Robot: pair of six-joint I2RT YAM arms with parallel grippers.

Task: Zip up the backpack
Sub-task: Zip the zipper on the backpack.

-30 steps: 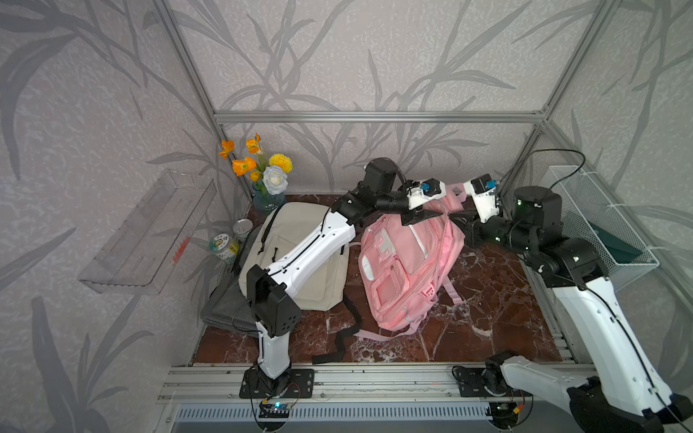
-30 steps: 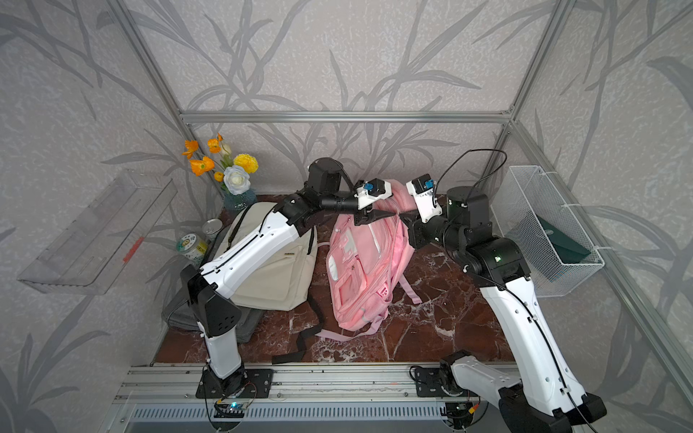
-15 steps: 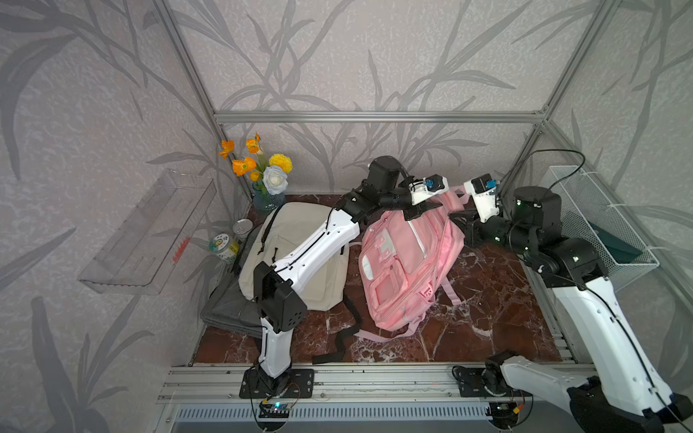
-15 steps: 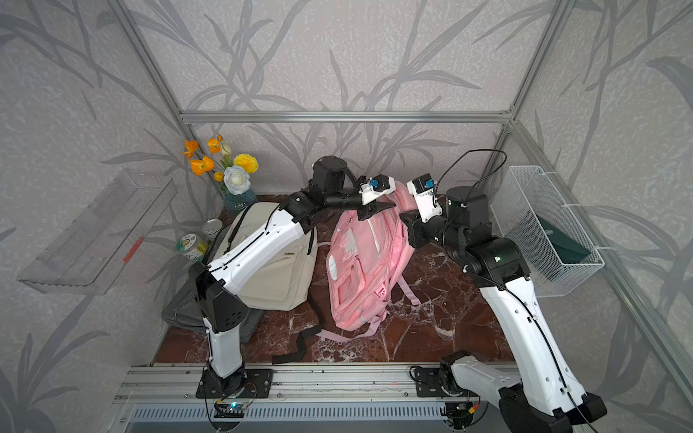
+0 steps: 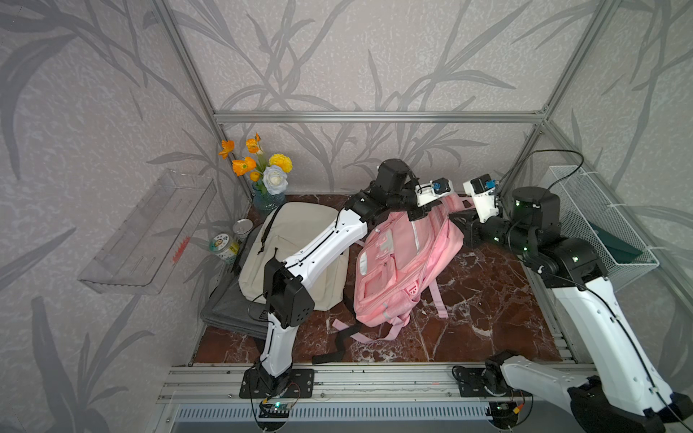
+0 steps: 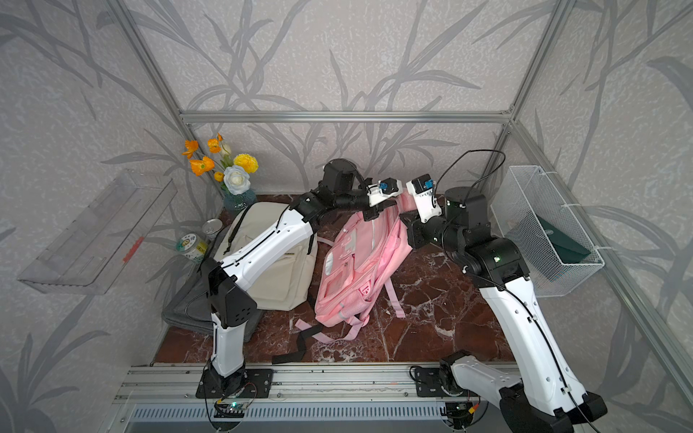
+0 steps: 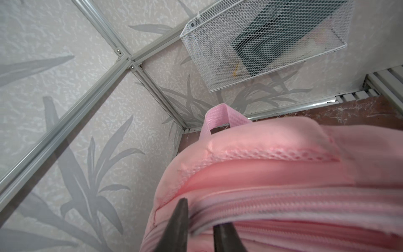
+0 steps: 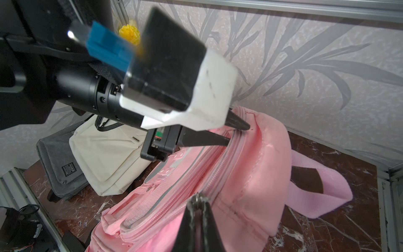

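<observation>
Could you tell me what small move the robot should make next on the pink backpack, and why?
Probably the right hand should draw the zipper pull along the track toward the left hand: it pinches the pull, and the left hand clamps the pink backpack at its rim ahead, bracing it.

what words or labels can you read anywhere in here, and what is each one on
"FASHION": small tag on the cream backpack, seen from the right wrist.
Black patch on the gray bag: printed, too small to read.
Label on the can: too blurred to read.
pink backpack: no text visible.
</observation>
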